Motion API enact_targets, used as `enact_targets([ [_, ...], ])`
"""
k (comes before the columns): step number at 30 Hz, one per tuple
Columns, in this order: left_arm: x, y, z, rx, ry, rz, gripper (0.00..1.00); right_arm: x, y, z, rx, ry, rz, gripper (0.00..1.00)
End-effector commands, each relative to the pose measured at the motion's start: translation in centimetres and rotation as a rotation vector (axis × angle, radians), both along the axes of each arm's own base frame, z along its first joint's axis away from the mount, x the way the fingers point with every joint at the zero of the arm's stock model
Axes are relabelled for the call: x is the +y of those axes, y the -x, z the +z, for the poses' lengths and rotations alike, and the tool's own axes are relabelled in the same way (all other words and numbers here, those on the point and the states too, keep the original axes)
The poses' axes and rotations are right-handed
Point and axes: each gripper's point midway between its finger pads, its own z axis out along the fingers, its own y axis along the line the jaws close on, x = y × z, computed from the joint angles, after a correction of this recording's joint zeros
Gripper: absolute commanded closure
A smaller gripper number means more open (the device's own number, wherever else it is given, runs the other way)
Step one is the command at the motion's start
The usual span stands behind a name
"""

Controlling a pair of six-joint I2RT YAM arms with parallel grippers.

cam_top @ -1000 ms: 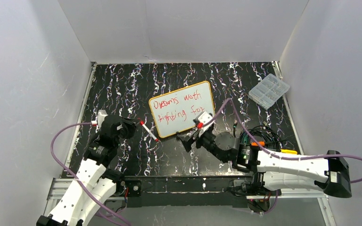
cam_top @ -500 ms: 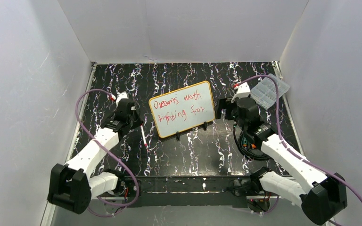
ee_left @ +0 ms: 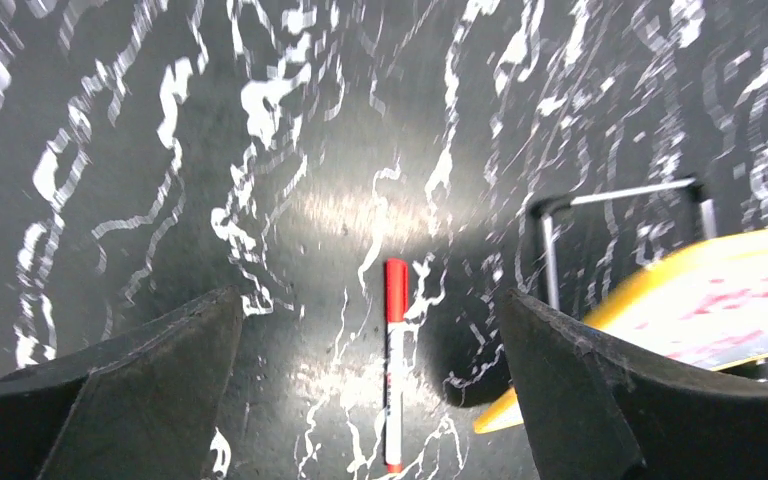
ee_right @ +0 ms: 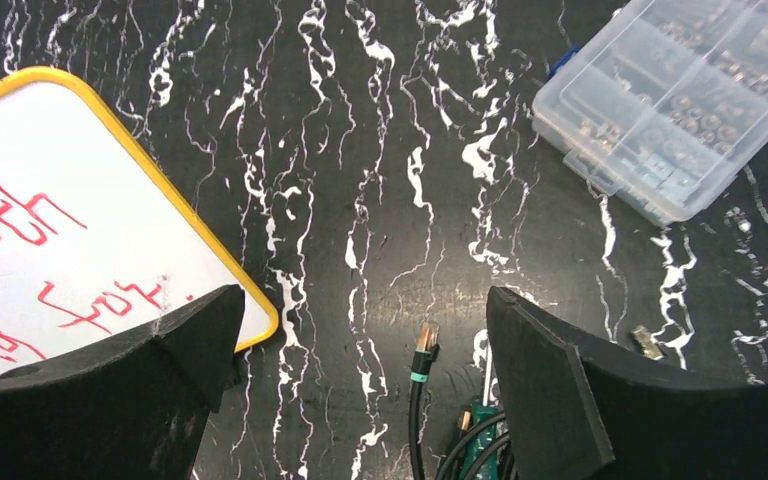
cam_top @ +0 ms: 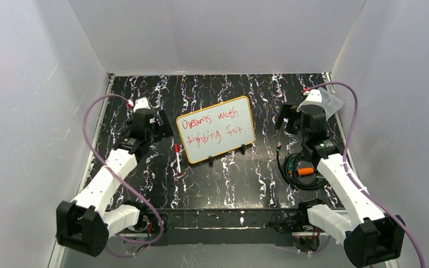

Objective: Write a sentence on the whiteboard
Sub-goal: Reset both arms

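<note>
While the whiteboard (cam_top: 217, 129) stands propped on its black clip feet at the middle of the table, the sentence (cam_top: 210, 127) in red, "Dreams worth fighting for", looks complete, so the main risk is spoiling it. The left gripper (cam_top: 157, 127) hangs at the board's 9 o'clock with its jaws spread wide and empty. The red-capped marker (ee_left: 393, 380) lies loose on the table below it, at the board's 8 o'clock and near the frame's corner. A careless sweep of that arm could roll the marker away or tip the board. The right gripper (cam_top: 284, 118), also spread and empty, hangs at 3 o'clock; swinging inward it could smear the ink, or catch the cable bundle (cam_top: 300, 167) at 4 o'clock.
</note>
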Motion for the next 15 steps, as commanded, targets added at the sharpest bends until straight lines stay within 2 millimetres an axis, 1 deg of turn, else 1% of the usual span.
enact_targets([
  [1,1.8,-0.2,8.5,-0.206,-0.097,-0.031,0.02,-1.6,0.0,4.9,-0.118,0.038,-0.052,0.01],
  [5,3.0,0.8,12.8,-0.303,-0.173,-0.055,0.02,-2.8,0.4,6.9,-0.188,0.083,-0.087,0.01],
  [8,3.9,1.7,14.7,-0.386,-0.218,-0.059,0.02,-3.4,0.9,7.8,-0.237,0.092,-0.104,0.01],
  [11,4.3,2.4,14.4,-0.447,-0.246,-0.070,0.02,-3.8,1.2,7.9,-0.276,0.099,-0.113,0.01],
  [15,4.6,2.7,14.0,-0.446,-0.258,-0.065,0.02,-4.1,1.7,8.3,-0.306,0.103,-0.121,0.01],
])
